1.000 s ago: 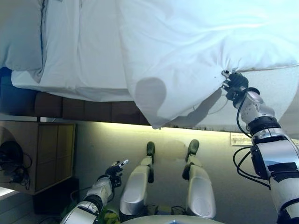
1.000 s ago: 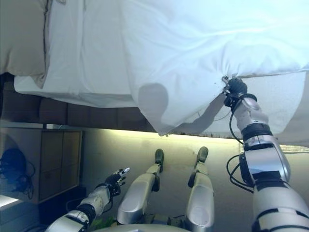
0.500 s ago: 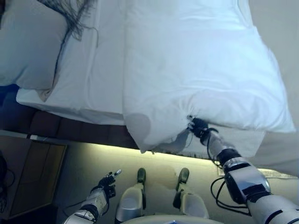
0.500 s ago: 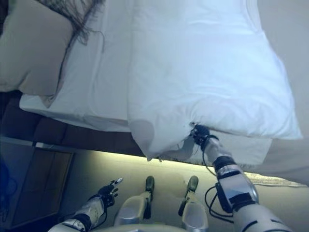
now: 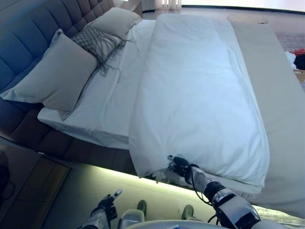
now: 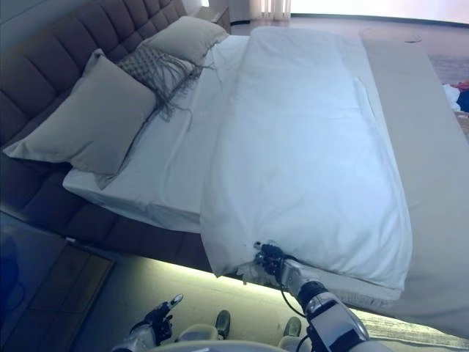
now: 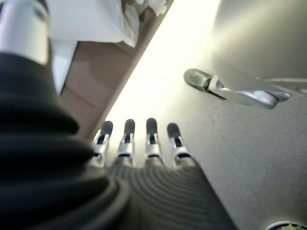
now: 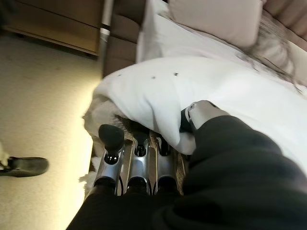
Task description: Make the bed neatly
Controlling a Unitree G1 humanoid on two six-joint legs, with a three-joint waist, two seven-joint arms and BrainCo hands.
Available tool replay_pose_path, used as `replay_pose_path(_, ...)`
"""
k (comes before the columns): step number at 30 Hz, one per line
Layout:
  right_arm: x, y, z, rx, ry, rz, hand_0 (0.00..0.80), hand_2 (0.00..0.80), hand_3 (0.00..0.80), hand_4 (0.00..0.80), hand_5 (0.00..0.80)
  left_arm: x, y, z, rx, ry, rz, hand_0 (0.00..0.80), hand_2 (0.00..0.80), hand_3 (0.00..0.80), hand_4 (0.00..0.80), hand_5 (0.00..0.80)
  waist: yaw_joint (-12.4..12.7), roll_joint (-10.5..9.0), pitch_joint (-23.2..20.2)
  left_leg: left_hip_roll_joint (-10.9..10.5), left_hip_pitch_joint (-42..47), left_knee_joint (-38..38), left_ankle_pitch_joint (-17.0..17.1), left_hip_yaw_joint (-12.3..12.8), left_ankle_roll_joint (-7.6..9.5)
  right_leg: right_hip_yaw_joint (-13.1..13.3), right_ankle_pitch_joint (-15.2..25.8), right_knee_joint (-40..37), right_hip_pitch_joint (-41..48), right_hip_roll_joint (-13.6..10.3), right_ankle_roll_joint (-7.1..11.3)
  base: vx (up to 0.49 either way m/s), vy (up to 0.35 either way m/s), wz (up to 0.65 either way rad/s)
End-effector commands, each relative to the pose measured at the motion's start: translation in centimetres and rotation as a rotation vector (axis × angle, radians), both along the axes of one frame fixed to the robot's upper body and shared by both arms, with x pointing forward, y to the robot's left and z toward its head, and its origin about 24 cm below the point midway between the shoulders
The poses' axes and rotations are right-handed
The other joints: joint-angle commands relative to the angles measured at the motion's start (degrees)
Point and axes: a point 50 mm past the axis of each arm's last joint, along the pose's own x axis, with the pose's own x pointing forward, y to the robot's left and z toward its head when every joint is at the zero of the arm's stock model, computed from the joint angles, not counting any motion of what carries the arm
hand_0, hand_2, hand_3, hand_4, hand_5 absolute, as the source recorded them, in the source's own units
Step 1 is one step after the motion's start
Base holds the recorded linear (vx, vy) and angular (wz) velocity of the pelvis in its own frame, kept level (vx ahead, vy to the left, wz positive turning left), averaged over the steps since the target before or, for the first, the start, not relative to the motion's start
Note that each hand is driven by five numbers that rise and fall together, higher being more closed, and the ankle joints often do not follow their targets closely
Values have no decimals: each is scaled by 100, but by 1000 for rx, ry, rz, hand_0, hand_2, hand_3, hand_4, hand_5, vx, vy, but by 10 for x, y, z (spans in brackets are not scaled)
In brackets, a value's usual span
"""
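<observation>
Change: the head camera has tipped up since a second ago, from the bed's near edge to its whole length.
Right hand (image 5: pixel 179 165): still pinching the white duvet (image 5: pixel 200 95) corner, lower centre, thumb over cloth.
Left hand (image 7: pixel 144 143): idle low, fingers straight, empty.
Duvet: folded down the middle; sheet (image 5: pixel 112 95) bare at left, so spreading is probably next.
Room: pillows (image 5: pixel 57 76) upper left against the headboard (image 5: pixel 28 33); lit floor (image 5: pixel 90 191) below.
</observation>
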Motion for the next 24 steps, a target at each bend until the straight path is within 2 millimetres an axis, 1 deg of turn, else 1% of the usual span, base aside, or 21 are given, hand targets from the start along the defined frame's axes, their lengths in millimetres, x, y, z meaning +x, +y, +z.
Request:
replay_pose_path(1,-23,59,-1,78,69,245,800,800,800,800,800,27,6,9,45,-70,6,0,0,0,0,0,238,-80,104,-158,-242,-5,367,-75,68,163,-91,441,134,-464,363,-45,74,1)
replay_pose_path(5,-39,65,-10,50,138,327,800,800,800,800,800,41,5,15,40,-129,35,0,0,0,0,0,292,-5,215,-187,-359,-5,405,-163,75,128,-61,435,53,-504,383,-72,72,6)
replay_pose_path(9,-51,74,-13,74,196,390,800,800,800,800,800,58,1,22,27,-198,14,0,0,0,0,0,346,81,340,-226,-492,-5,458,-261,65,83,-23,421,-39,-546,398,-93,73,15)
replay_pose_path(11,-56,76,-14,87,216,403,800,800,800,800,800,67,-3,26,9,-230,1,0,0,0,0,0,373,134,394,-248,-563,-5,487,-301,61,49,-3,407,-75,-574,407,-73,79,21)
replay_pose_path(13,-55,77,-13,98,205,395,800,800,800,800,800,71,-7,28,-4,-249,-7,0,0,0,0,0,390,171,434,-265,-608,-5,512,-329,56,16,8,396,-93,-589,410,-50,70,18)
replay_pose_path(16,-46,80,-7,110,154,361,800,800,800,800,800,75,-10,29,-50,-263,-7,0,0,0,0,0,409,184,497,-282,-689,-5,545,-369,40,-23,16,397,-149,-606,416,-51,40,11)
replay_pose_path(19,-28,79,3,103,84,322,800,800,800,800,800,78,-17,30,-106,-269,-30,0,0,0,0,0,410,169,582,-281,-787,-5,578,-395,28,-30,16,430,-258,-601,404,-57,22,10)
replay_pose_path(20,-17,77,8,104,52,298,800,800,800,800,800,80,-20,30,-131,-273,-15,0,0,0,0,0,404,172,636,-276,-834,-5,594,-405,22,-30,15,453,-317,-597,395,-64,36,12)
replay_pose_path(22,-5,77,17,118,9,271,800,800,800,800,800,81,-24,29,-199,-274,31,0,0,0,0,0,392,164,713,-257,-885,-5,610,-406,6,-29,10,472,-379,-582,377,-57,34,7)
replay_pose_path(24,8,82,29,146,-40,262,800,800,800,800,800,79,-32,26,-324,-257,102,0,0,0,0,0,357,136,797,-230,-942,-5,623,-395,-11,-11,4,478,-447,-550,359,-54,19,-1)
